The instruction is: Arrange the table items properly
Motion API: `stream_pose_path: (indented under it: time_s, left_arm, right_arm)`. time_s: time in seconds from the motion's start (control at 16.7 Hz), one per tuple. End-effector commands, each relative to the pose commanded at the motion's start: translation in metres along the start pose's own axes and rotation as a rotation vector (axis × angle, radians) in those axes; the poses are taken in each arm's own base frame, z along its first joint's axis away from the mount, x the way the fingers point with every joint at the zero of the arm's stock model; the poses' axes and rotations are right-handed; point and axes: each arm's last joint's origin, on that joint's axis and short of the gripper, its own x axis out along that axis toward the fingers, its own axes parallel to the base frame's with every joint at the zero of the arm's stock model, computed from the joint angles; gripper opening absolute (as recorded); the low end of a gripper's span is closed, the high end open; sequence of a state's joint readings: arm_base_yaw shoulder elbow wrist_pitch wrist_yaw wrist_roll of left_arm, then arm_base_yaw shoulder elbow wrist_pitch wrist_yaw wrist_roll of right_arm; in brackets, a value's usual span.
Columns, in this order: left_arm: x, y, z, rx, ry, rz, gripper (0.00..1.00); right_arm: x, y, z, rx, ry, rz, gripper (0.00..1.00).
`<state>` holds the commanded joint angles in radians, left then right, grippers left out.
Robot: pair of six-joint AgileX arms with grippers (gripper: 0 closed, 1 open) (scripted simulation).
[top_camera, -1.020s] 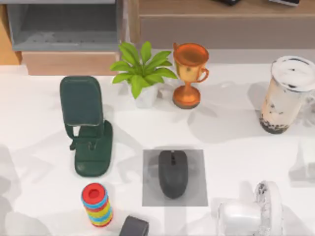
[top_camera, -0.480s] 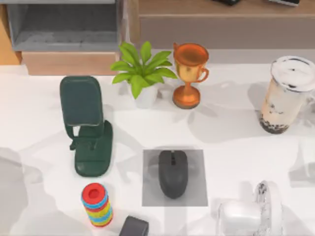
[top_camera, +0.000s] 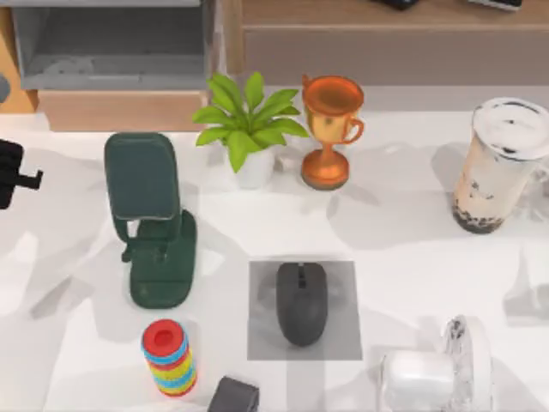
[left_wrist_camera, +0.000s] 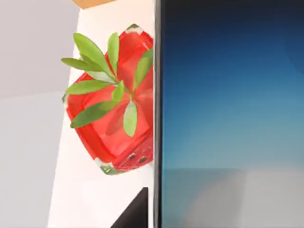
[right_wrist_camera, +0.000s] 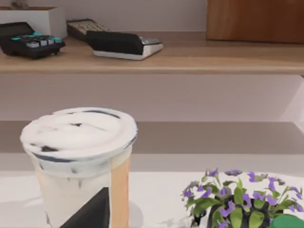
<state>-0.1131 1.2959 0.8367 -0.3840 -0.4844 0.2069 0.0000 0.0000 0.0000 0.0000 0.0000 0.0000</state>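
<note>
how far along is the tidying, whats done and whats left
Done, it seems: the mouse sits on the grey pad. In hand: the left wrist view shows the smartphone close up, probably carried by the left arm at the table's left edge. Left: the green phone stand holds nothing, and the milk-tea cup stands at the right edge.
</note>
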Motion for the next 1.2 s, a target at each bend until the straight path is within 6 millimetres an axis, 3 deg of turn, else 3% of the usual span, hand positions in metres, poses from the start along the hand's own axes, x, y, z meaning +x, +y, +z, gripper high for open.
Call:
stream_pose_path:
  time_s: [0.18,0.42,0.72,1.2]
  left_arm:
    - [-0.055,-0.036,0.006,-0.199,-0.236,-0.060,0.00]
    - [-0.104,-0.076,-0.014,-0.360,-0.389,-0.243,0.00]
    - [-0.120,-0.104,-0.039,-0.355,-0.405,-0.355,0.00]
    - [-0.125,-0.106,-0.038,-0.362,-0.424,-0.402,0.00]
  right_arm:
    - [0.000,0.000,0.000,0.000,0.000,0.000,1.00]
    - [0.000,0.000,0.000,0.000,0.000,0.000,1.00]
    - [0.000,0.000,0.000,0.000,0.000,0.000,1.00]
    - [0.000,0.000,0.000,0.000,0.000,0.000,1.00]
